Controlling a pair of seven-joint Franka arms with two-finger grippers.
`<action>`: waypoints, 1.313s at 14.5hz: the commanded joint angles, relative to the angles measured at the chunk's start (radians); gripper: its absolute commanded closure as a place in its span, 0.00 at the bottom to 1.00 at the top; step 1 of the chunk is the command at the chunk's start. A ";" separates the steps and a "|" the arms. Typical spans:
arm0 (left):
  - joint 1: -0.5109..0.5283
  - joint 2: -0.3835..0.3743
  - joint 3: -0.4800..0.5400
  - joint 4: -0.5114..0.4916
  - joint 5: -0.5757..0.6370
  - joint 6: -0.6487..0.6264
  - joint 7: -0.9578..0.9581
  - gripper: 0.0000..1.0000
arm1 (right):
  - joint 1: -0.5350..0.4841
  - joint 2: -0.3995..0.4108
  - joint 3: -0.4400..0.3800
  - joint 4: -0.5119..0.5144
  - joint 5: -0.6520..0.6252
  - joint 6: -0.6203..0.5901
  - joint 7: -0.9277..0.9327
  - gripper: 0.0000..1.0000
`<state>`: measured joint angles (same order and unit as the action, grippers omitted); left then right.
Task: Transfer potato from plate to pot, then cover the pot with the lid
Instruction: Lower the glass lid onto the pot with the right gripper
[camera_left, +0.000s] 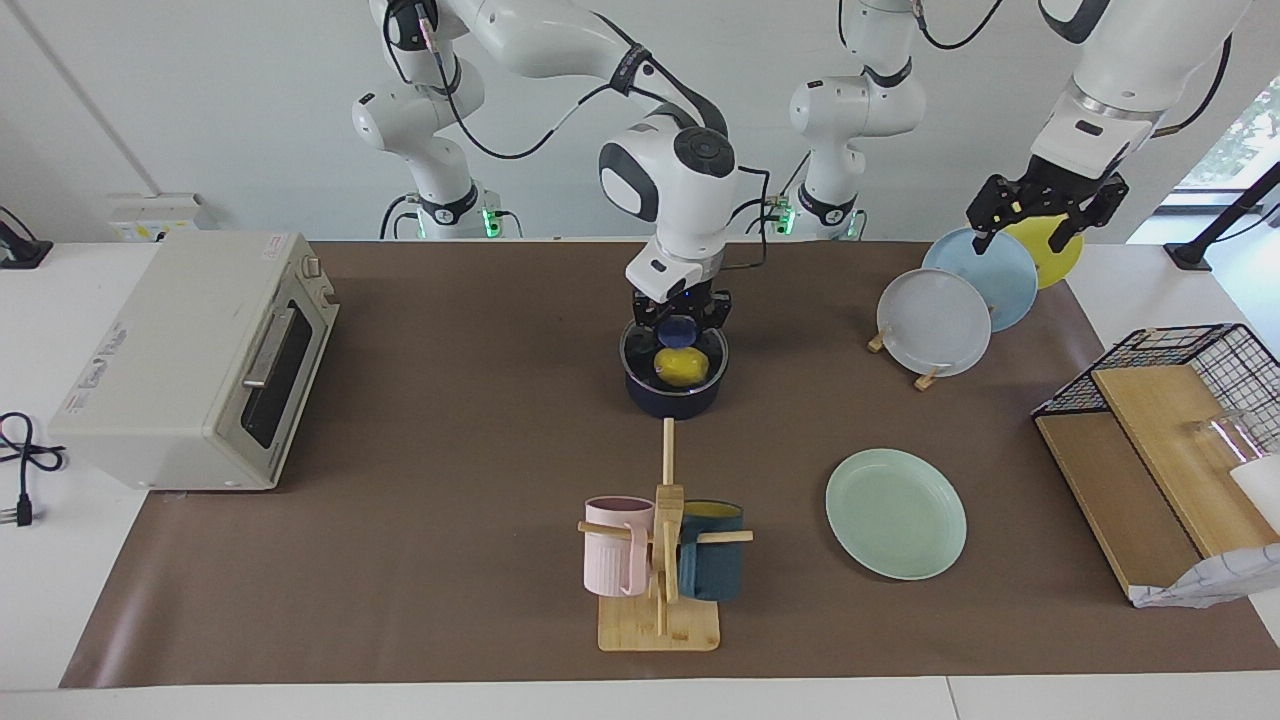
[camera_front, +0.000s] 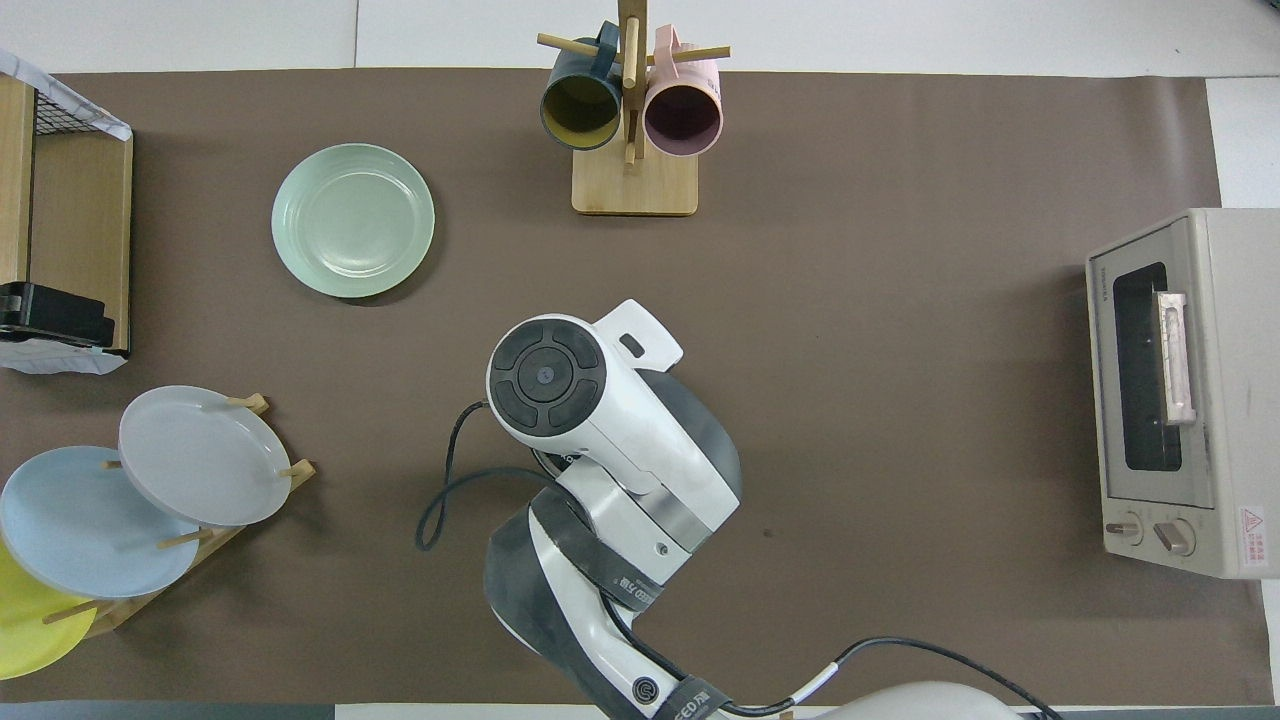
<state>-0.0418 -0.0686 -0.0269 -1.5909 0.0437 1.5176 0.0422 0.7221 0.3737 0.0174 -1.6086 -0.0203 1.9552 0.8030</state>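
Note:
The dark navy pot (camera_left: 675, 400) stands at the middle of the table, nearer to the robots than the mug stand. The yellow potato (camera_left: 682, 366) lies inside it and shows through the glass lid (camera_left: 640, 352), which sits on the pot's rim. My right gripper (camera_left: 679, 322) is down on the lid, shut on its blue knob (camera_left: 678, 330). In the overhead view the right arm (camera_front: 600, 440) hides the pot, lid and potato. The mint-green plate (camera_left: 896, 513) (camera_front: 352, 220) lies bare toward the left arm's end. My left gripper (camera_left: 1030, 232) waits, open, raised over the plate rack.
A mug stand (camera_left: 660, 560) holds a pink and a teal mug. A plate rack (camera_left: 935, 322) holds grey, light blue and yellow plates. A toaster oven (camera_left: 200, 360) stands at the right arm's end. A wire basket with wooden boards (camera_left: 1165, 420) stands at the left arm's end.

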 joint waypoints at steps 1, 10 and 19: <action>0.013 0.003 -0.008 0.005 0.013 -0.004 0.018 0.00 | -0.003 -0.027 0.006 -0.030 0.002 0.002 0.030 1.00; 0.026 -0.011 -0.010 -0.015 -0.027 0.006 0.015 0.00 | -0.001 -0.042 0.009 -0.080 0.002 0.054 0.053 1.00; 0.025 -0.020 -0.007 -0.031 -0.045 0.003 0.016 0.00 | -0.004 -0.045 0.009 -0.093 0.002 0.073 0.041 0.00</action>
<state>-0.0323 -0.0674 -0.0264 -1.5964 0.0125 1.5180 0.0423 0.7261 0.3560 0.0190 -1.6639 -0.0198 2.0084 0.8302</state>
